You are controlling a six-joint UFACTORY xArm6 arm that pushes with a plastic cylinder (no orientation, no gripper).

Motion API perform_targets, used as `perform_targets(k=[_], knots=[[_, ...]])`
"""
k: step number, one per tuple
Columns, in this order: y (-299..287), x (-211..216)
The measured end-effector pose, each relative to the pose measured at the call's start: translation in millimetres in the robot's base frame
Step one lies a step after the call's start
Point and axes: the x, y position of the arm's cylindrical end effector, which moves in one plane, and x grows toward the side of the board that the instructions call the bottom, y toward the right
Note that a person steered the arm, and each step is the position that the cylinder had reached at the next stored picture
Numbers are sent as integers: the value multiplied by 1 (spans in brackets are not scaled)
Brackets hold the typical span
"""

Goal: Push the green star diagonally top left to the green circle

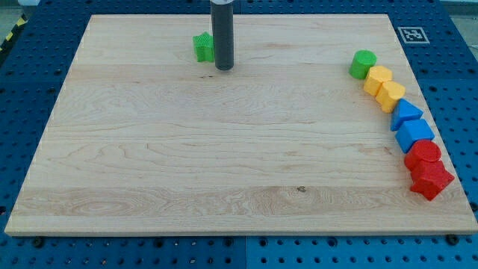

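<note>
Camera view: my tip (224,67) just right of green star (203,47); green circle (363,64) far right; no pincer, no legible writing

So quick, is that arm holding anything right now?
No fingers here: just a rod, holding nothing.
My tip rests on the board, just to the view's right of the green star.

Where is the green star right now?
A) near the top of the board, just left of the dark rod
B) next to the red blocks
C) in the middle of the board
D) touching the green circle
A: the green star sits near the view's top, right beside my tip on its left, far from the green circle at the view's right.
</note>
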Motion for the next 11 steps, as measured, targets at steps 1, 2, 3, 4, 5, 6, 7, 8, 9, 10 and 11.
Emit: perform_targets(k=[1, 2, 3, 4, 5, 6, 7, 8, 9, 10, 11], knots=[[8, 0], [28, 0], [-35, 13], [-85, -37], [-85, -37], [-16, -37], [3, -37], [3, -37], [18, -37], [27, -37], [40, -37]])
